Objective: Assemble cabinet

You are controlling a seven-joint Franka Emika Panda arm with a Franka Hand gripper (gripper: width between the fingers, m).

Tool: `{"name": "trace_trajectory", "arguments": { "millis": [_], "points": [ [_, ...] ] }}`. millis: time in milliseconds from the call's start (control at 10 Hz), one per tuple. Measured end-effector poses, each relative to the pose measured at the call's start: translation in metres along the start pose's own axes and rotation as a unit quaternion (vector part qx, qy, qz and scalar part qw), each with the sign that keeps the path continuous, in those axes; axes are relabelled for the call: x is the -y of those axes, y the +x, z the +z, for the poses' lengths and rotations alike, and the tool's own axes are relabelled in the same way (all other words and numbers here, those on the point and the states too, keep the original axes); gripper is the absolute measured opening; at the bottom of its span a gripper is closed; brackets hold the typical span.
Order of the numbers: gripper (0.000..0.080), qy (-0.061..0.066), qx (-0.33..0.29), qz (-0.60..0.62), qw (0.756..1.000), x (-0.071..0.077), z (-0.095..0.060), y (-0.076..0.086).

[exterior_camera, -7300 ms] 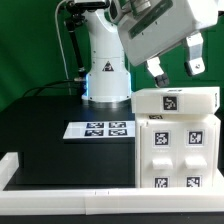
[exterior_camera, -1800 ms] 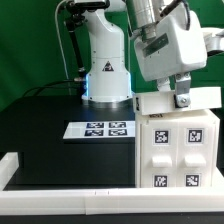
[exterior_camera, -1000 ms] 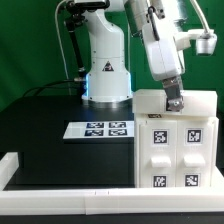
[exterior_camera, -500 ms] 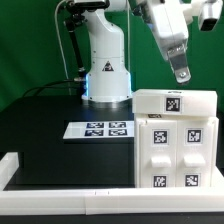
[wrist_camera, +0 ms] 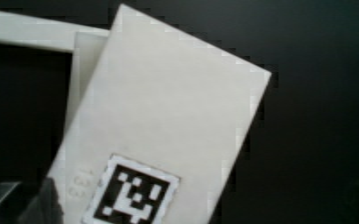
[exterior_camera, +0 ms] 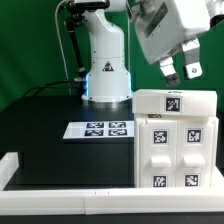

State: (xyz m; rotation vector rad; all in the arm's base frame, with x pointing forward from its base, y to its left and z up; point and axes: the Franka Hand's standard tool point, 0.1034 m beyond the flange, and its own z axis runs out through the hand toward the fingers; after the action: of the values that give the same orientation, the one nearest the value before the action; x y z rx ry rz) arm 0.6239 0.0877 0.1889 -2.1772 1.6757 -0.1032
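Cabinet stood at the exterior view's right, near the front rail, tagged panels facing us. Above it the gripper hung empty, fingers apart. Between steps, I judged; next it needed to go back to the cabinet's top.

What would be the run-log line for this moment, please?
claw: open, empty | above cabinet, apart | marker board: flat on table

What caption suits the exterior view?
Robot's open claw hovers empty above the tagged white cabinet on a black table.
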Motion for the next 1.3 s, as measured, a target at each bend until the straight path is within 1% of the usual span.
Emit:
{"name": "trace_trajectory", "arguments": {
  "millis": [100, 300, 600, 700, 800, 900, 1000, 1100, 1200, 1300],
  "points": [
    [0.0797, -0.011, 0.012, -0.075, 0.997, 0.000, 0.000, -0.001],
    [0.0797, -0.024, 0.028, -0.194, 0.980, 0.003, 0.003, -0.002],
    [0.0797, -0.022, 0.029, -0.283, 0.959, 0.002, 0.004, -0.001],
    [0.0797, -0.029, 0.029, -0.394, 0.918, 0.001, 0.003, 0.000],
    [0.0797, -0.040, 0.033, -0.489, 0.871, -0.002, 0.004, -0.001],
    [0.0797, -0.049, 0.038, -0.531, 0.845, -0.005, 0.005, -0.002],
    [0.0797, -0.059, 0.039, -0.598, 0.798, -0.006, 0.005, -0.001],
    [0.0797, -0.063, 0.040, -0.640, 0.765, -0.008, 0.005, -0.001],
    [0.0797, -0.059, 0.034, -0.657, 0.751, -0.008, 0.005, 0.003],
    [0.0797, -0.060, 0.035, -0.678, 0.731, -0.009, 0.005, 0.005]
  ]
}}
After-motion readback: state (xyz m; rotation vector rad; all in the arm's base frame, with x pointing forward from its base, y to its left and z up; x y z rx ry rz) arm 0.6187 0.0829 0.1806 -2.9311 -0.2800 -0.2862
